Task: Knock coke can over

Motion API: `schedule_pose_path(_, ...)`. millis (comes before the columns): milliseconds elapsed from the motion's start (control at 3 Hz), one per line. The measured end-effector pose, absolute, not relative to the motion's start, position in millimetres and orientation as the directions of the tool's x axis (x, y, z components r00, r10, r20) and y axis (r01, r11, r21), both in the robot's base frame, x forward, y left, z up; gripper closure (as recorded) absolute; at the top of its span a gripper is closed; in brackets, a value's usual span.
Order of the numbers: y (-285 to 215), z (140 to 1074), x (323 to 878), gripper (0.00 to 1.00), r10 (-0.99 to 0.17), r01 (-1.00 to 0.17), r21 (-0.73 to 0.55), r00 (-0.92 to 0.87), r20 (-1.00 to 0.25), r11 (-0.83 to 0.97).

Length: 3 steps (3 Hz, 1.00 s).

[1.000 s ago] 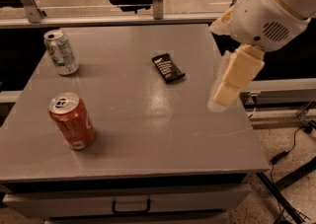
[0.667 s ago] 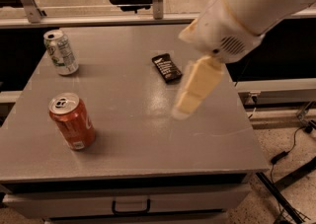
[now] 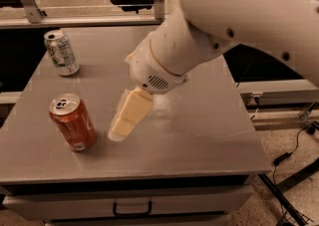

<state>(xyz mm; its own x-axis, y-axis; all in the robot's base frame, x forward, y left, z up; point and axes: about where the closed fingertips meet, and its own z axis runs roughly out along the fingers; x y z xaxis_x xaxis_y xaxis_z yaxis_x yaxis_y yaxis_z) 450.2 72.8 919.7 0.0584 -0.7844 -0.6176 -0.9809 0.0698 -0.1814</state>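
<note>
Gripper (image 3: 118, 133) hangs left of frame centre, just right of coke can (image 3: 73, 123), gap between | my grip: can't make out | coke can upright, lower left on table (image 3: 209, 135)

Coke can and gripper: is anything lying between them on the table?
Nothing. In the camera view only a narrow strip of bare grey table separates the gripper, hanging low over the table, from the upright coke can.

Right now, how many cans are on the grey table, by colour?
Red-orange aluminium soda can: 1
White-and-green soda can: 1
Total: 2
The cream gripper hangs beside the red-orange can.
</note>
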Motion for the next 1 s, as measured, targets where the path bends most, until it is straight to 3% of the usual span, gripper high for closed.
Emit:
schedule_pose_path(333,121,912,445,0.0,-0.731,-0.987,-0.158,0.092,-0.677,0.022)
schedule_pose_path(1000,166,906,436,0.0,-0.689,-0.989,-0.14,0.128,-0.714,-0.039)
